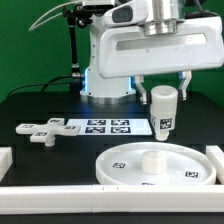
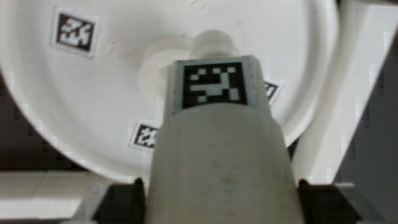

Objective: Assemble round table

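My gripper [image 1: 163, 92] is shut on the short cylindrical leg [image 1: 162, 110], which hangs upright with a square tag on its side. Below it lies the large rimmed round disc [image 1: 120, 165], flat on the table, with a raised hub [image 1: 153, 155] at its centre. The leg's lower end is above the disc, clear of it, a little toward the exterior view's right of the hub. In the wrist view the leg [image 2: 217, 140] fills the space between the dark fingers [image 2: 121, 198], and its tip points at the centre of the disc [image 2: 89, 110]. The cross-shaped base piece [image 1: 40, 130] lies on the black table at the exterior view's left.
The marker board [image 1: 100, 126] lies behind the disc, in front of the robot's base [image 1: 105, 85]. White border rails run along the front [image 1: 60, 190], the exterior view's left [image 1: 5, 158] and right [image 1: 215, 160].
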### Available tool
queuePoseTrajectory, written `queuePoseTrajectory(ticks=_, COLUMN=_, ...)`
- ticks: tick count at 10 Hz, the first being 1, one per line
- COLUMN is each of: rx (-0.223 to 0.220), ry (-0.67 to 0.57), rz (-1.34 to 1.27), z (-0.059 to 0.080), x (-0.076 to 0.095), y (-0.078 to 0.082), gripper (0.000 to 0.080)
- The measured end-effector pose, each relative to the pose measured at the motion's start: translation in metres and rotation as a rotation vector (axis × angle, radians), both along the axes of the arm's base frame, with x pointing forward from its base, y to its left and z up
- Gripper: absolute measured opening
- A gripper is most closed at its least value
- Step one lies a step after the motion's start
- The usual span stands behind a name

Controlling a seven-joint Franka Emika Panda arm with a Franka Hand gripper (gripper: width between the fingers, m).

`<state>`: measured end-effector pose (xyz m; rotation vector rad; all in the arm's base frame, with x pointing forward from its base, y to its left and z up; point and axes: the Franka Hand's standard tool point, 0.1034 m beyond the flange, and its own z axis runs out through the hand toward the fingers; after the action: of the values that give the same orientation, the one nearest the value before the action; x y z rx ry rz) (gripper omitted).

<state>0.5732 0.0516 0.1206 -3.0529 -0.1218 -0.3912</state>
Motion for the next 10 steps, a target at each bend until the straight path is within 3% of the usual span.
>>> queuePoseTrajectory(ticks=1, rx=-0.011, ry=0.005, rz=0.028, z=0.001, x=0.007, y=-0.009, gripper=0.0409)
queuePoseTrajectory(ticks=4, rx=-0.009, ry=0.001, rz=0.027, z=-0.001, x=0.007, y=-0.006, gripper=0.0410)
queuePoseTrajectory(ticks=9, rx=-0.046, ry=-0.202, rz=0.038, z=-0.007, x=0.014, y=-0.009, gripper=0.0410)
queuePoseTrajectory(ticks=10, rx=-0.045, ry=-0.189, rz=0.038, z=-0.010, x=0.012, y=-0.009, gripper=0.0410)
